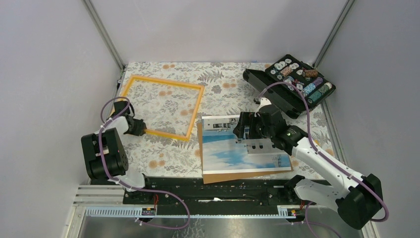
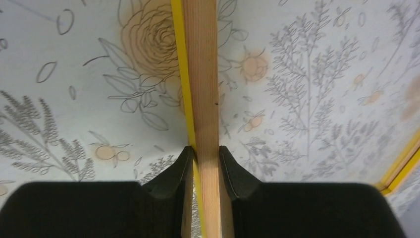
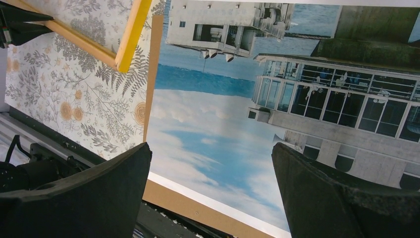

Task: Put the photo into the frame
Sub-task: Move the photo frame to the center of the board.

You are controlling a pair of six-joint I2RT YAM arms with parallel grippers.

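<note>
Floral table (image 1: pixel 163 157): L gripper (image 2: pixel 205 150) pinching frame (image 2: pixel 204 74); R gripper (image 3: pixel 210 148) wide over photo (image 3: pixel 213 109).

**Colours and Patterns Noted**

The frame (image 1: pixel 168 82) is seen as orange-yellow, with pale bare wood grain shown on one face. The photo (image 1: pixel 237 153) is printed with blue sky, white cloud and a white building, and is backed with brown cardboard. The tablecloth (image 1: pixel 223 84) is patterned with grey leaves and orange blossoms. The case (image 1: pixel 282 99) is black.
</note>
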